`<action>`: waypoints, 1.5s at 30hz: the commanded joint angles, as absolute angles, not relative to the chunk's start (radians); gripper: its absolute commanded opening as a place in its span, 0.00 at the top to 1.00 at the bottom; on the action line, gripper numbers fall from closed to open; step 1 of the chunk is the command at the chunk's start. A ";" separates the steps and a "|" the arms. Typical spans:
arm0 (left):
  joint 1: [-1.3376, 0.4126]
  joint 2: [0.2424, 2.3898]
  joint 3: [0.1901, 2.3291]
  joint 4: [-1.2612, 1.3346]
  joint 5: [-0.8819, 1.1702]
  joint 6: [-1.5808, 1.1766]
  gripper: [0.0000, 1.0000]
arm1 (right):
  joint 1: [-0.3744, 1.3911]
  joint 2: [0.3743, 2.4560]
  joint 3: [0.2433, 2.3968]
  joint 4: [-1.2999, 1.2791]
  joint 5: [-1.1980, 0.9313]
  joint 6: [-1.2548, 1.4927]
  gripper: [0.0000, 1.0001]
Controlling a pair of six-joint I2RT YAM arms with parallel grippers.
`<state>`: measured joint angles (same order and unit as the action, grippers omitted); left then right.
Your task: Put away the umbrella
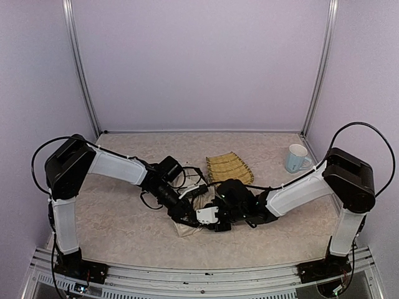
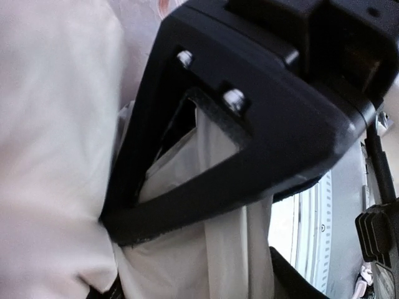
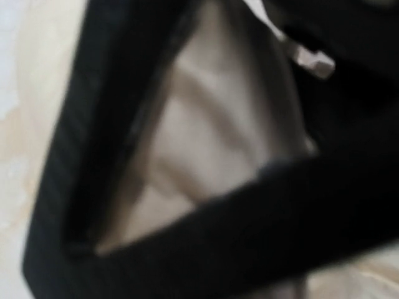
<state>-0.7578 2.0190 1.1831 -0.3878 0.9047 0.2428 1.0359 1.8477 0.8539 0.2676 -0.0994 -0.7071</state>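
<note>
Nearest the arm bases, a bunched edge of the umbrella shows as cream fabric lying on the surface, so the canopy looks collapsed rather than spread. Directly over it the two arms meet. The left end effector and the right end effector are both down on the bundle, close beside each other, and hide most of it from above. In the left wrist view one black finger lies against loose pale folds, with cloth showing through its open frame. The opposite finger is out of view, so I cannot tell whether this end effector is spread or pinching the fabric. The right wrist view is blurred, showing only a dark finger against beige cloth, so its state cannot be told either. Just beyond the bundle, toward the back right, the woven basket tray shows no umbrella fabric on its visible part. A pale mug stands farther right, well apart. My reading is that the task is partway: the umbrella is down and gathered but not stowed. What is probably left is tidying the folds, fastening them if a strap closes them, and moving the bundle to its place, likely the tray. Shaft, ribs and strap are hidden here.
</note>
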 commanded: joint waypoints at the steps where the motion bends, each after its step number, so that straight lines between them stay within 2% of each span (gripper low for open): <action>1: -0.722 1.911 1.096 -0.267 0.812 0.154 0.37 | 1.004 1.893 0.837 0.101 -0.090 -0.627 0.64; 4: -0.706 1.804 1.025 -0.126 0.731 0.100 0.28 | 1.004 1.893 0.848 0.067 -0.103 -0.618 0.68; 6: -0.693 1.719 0.962 -0.034 0.686 0.055 0.26 | 1.003 1.890 0.865 0.033 -0.117 -0.602 0.72; 13: -0.702 1.319 0.650 0.330 0.503 0.056 0.29 | 0.983 1.900 0.942 -0.108 -0.244 -0.495 0.75; 16: -0.784 1.173 0.547 0.359 0.388 0.165 0.32 | 0.957 1.919 1.005 -0.224 -0.344 -0.432 0.76; 20: -0.965 1.084 0.504 0.242 0.135 0.393 0.33 | 0.927 1.967 1.108 -0.382 -0.498 -0.374 0.77; 27: -1.111 1.206 0.513 0.169 -0.014 0.540 0.28 | 0.889 2.073 1.238 -0.604 -0.767 -0.327 0.78; 36: -1.137 1.471 0.602 0.128 -0.027 0.610 0.24 | 0.875 2.134 1.284 -0.675 -0.798 -0.332 0.79; 45: -1.122 1.643 0.678 0.066 -0.151 0.537 0.28 | 0.842 2.129 1.305 -0.687 -0.864 -0.397 0.78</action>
<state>-1.1339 1.5829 0.6479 0.1215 -0.0620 0.5697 0.8497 2.0762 1.3270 -0.5106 -0.8360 -0.3878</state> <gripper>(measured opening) 0.720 0.219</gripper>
